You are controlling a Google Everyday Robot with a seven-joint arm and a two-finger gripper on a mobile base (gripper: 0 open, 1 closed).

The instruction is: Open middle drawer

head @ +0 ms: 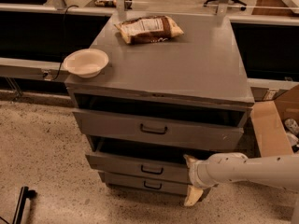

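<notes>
The grey cabinet (187, 64) has three drawers. The middle drawer (121, 163), with a small black bar handle (152, 170), stands pulled out a little, with a dark gap above its front. My gripper (191, 180) comes in from the right on a white arm (247, 169), low at the right end of the middle drawer's front. Its two pale fingers (190, 161) are spread apart, one above the other, with the upper one at the drawer's top right corner. It holds nothing.
The wide top drawer (117, 125) is also partly out, and the small bottom drawer (126, 180) sits below the middle one. A white bowl (86, 62) and a snack bag (148, 28) lie on the cabinet top. An open cardboard box (275, 125) stands at the right. The floor is speckled.
</notes>
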